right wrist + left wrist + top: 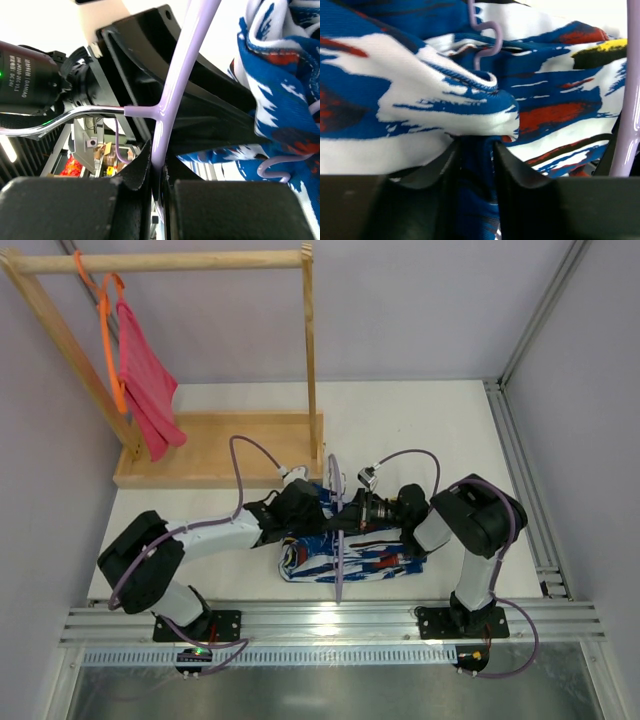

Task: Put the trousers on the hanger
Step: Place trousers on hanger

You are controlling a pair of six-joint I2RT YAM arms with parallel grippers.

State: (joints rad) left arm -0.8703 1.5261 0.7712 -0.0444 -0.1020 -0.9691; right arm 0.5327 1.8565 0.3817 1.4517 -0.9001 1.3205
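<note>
The printed trousers (350,562) lie bunched on the table between the arms, draped over the lavender hanger (338,540). My left gripper (318,510) reaches in from the left. In the left wrist view its fingers (476,150) stand slightly apart, and a fold of the trousers (420,100) lies loose between them. The hanger's small inner hook (487,40) and one arm (632,100) show there. My right gripper (157,160) is shut on the hanger (175,75) just below its metal hook (75,115). The trousers (280,90) hang at its right.
A wooden clothes rack (190,260) stands at the back left on a wooden base (220,450). An orange hanger (108,340) with a pink-red cloth (145,390) hangs from it. An aluminium rail (330,620) runs along the near edge.
</note>
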